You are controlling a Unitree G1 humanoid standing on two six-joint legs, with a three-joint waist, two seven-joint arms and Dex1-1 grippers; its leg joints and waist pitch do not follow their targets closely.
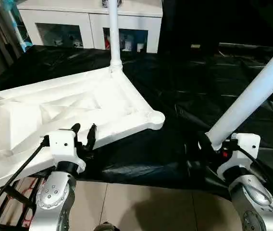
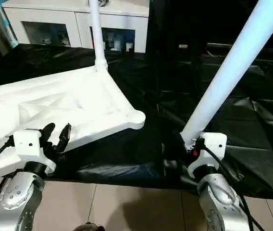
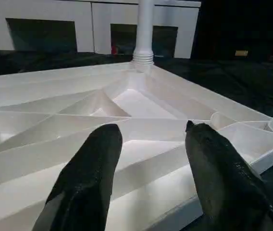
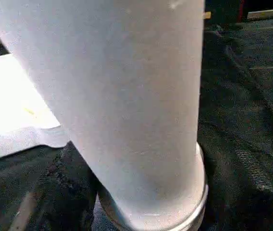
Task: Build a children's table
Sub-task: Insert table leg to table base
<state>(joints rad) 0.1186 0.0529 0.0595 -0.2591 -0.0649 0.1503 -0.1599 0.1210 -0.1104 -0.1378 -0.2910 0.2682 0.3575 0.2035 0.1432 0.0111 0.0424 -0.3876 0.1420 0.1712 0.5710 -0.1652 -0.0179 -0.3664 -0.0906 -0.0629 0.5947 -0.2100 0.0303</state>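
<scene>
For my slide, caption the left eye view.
Right gripper holds a white leg beside the upturned tabletop; left gripper at its edge.

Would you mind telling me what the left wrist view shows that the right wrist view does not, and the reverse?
The left wrist view has the left hand, fingers apart over the table top's ribbed underside, plus the upright fitted leg and the cabinet. The right wrist view has the loose leg close up, with its collared end. Both show the table top's edge and the black sheet.
</scene>
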